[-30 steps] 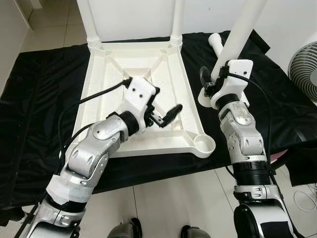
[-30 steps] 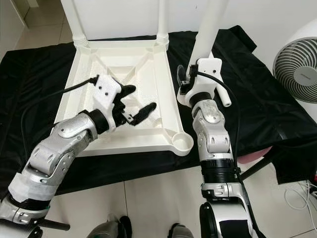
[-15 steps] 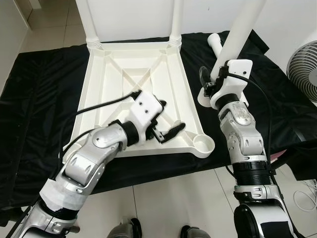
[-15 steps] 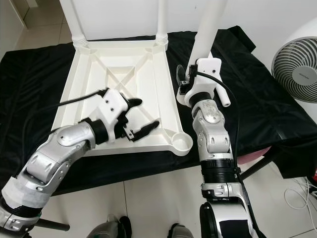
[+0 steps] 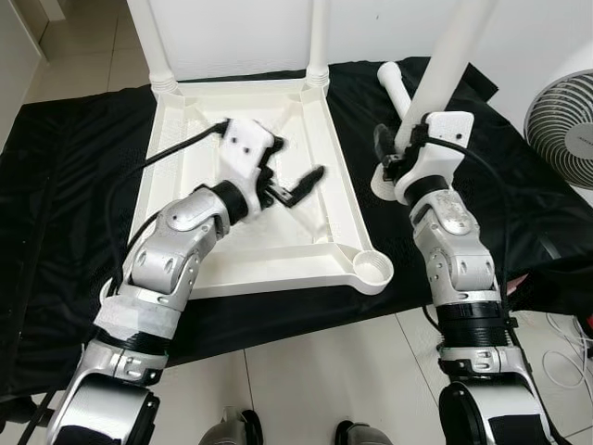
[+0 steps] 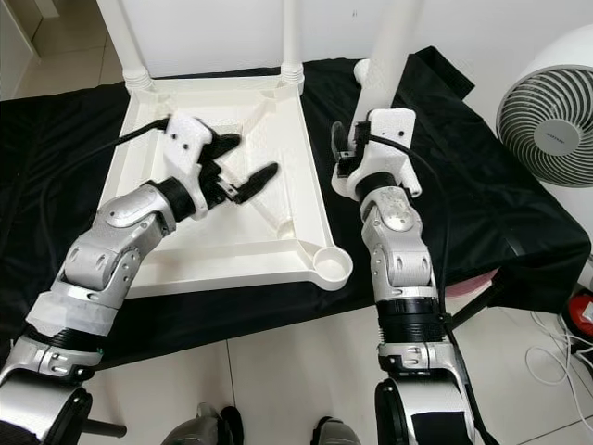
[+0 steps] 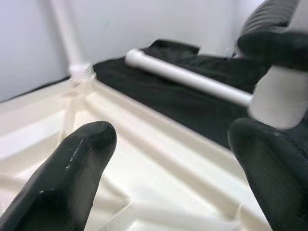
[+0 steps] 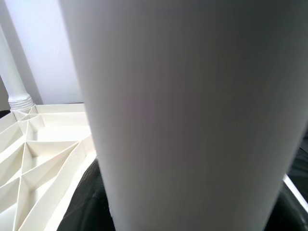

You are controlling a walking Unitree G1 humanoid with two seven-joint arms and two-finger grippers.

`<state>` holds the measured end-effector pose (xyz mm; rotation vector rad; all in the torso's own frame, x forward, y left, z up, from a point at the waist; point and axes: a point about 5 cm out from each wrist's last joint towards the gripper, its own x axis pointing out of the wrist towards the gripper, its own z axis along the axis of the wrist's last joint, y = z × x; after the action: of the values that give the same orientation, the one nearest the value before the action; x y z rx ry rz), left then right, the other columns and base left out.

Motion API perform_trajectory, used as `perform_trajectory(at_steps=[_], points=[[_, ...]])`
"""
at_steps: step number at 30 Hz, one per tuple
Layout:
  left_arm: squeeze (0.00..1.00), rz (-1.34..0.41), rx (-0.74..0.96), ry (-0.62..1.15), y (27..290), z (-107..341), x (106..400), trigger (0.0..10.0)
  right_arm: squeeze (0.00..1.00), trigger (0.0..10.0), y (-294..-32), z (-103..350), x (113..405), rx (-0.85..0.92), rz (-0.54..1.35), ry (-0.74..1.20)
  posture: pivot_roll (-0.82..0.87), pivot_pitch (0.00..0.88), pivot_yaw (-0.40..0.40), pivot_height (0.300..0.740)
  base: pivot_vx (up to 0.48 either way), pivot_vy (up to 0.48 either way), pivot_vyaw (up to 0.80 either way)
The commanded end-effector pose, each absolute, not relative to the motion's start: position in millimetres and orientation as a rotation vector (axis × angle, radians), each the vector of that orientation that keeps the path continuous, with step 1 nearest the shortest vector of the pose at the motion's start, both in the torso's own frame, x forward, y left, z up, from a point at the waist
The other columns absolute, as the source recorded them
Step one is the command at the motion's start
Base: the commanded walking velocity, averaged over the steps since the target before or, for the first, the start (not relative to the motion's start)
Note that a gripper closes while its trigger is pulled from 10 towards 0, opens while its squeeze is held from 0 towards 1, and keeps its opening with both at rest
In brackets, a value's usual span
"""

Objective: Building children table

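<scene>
A white plastic square tabletop [image 5: 232, 250] lies upside down on a black cloth [image 5: 65, 185] spread over a table, its underside showing raised rims and diagonal stiffening ribs that cross at the middle. Two slim white plastic tube legs [image 5: 317, 42] already stand upright in the far left and far right corner sockets, long axes vertical. At the near right corner an empty round threaded socket [image 5: 373, 269] faces up.

The right gripper [image 5: 397, 148] sits just right of the tabletop's right edge, closed around a third white tube leg [image 5: 449, 56]. This leg's long axis runs up and slightly to the right, leaning a little from vertical, with its lower end near the cloth beside the tabletop. In the right wrist view the leg [image 8: 192, 115] is a broad white column close to the camera, with the ribbed tabletop [image 8: 38, 159] beyond it.

A fourth white tube leg [image 5: 397, 85] lies flat on the cloth behind the right gripper, its long axis running from the far left toward the near right, partly hidden by the held leg and the wrist.

The left gripper [image 5: 292, 184] hovers over the middle of the tabletop, its two black fingers spread apart and holding nothing, pointing right. In the left wrist view, the fingers [image 7: 72, 168] frame the lying leg [image 7: 187, 79] and a far corner socket.

A white round floor fan [image 6: 547, 111] stands at the far right, beyond the cloth's edge. Pale floor tiles [image 5: 315, 371] lie near the robot.
</scene>
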<state>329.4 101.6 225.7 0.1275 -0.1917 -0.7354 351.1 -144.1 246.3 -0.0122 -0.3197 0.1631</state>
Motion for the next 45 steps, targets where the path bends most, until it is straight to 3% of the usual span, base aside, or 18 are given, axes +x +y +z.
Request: perform_trajectory(at_steps=[1, 13, 18, 28, 36, 45], points=[[0.0, -0.776, 0.141, -0.143, 104.8, 212.2, 322.9, 10.0, 0.0, 10.0, -146.5, 249.5, 346.9, -0.017, 0.157, -0.348, -0.07, 0.113, 0.06, 0.74, 0.0, 0.0, 0.0], [0.0, -1.022, 0.264, 0.084, 119.1, 149.1, 281.6, 10.0, 0.0, 10.0, -146.3, 247.4, 346.5, -0.018, 0.159, -0.344, -0.07, 0.107, 0.062, 0.74, 0.0, 0.0, 0.0], [0.0, -1.053, 0.239, 0.092, 115.2, 148.6, 276.7, 10.0, 0.0, 10.0, -145.9, 247.6, 346.9, -0.02, 0.162, -0.343, -0.07, 0.107, 0.062, 0.74, 0.0, 0.0, 0.0], [0.0, -1.053, 0.217, 0.206, 139.8, 129.9, 268.8, 10.0, 0.0, 10.0, -146.0, 246.0, 345.7, -0.02, 0.156, -0.343, -0.07, 0.093, 0.072, 0.74, 0.0, 0.0, 0.0], [0.0, -1.202, 0.17, 0.284, 128.1, 117.4, 241.5, 10.0, 0.0, 10.0, -146.8, 245.1, 345.5, -0.019, 0.149, -0.341, -0.07, 0.087, 0.076, 0.74, 0.0, 0.0, 0.0], [0.0, -1.259, 0.158, 0.256, 109.6, 118.4, 238.3, 10.0, 0.0, 10.0, -145.4, 245.5, 346.4, -0.021, 0.154, -0.342, -0.07, 0.086, 0.078, 0.74, 0.0, 0.0, 0.0]])
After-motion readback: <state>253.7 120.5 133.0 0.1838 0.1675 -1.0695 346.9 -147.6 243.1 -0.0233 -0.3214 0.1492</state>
